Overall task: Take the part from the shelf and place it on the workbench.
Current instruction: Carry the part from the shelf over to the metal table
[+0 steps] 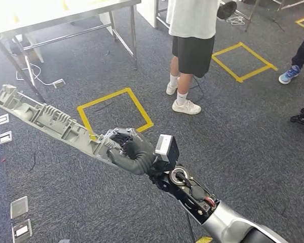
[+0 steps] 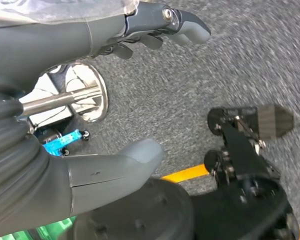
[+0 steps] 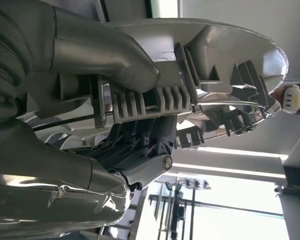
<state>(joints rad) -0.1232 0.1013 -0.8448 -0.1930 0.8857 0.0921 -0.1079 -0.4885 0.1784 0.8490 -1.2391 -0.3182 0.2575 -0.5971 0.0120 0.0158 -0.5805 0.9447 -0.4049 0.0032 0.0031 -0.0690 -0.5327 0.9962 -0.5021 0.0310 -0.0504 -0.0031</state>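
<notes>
Gripping the long grey part (image 1: 47, 121) at one end only, the right hand (image 1: 133, 154) held it stretched toward the frame's upper left above the carpet (image 1: 238, 152), so it risked twisting loose, while the left hand (image 2: 141, 160) hung empty, fingers apart.

The long grey part (image 1: 47, 121) is held out over open carpet (image 1: 238, 147) by the right hand (image 1: 133, 154). Ahead on the left, a table (image 1: 59, 12) on metal legs is met; a person (image 1: 190, 45) stands ahead to the right.
</notes>
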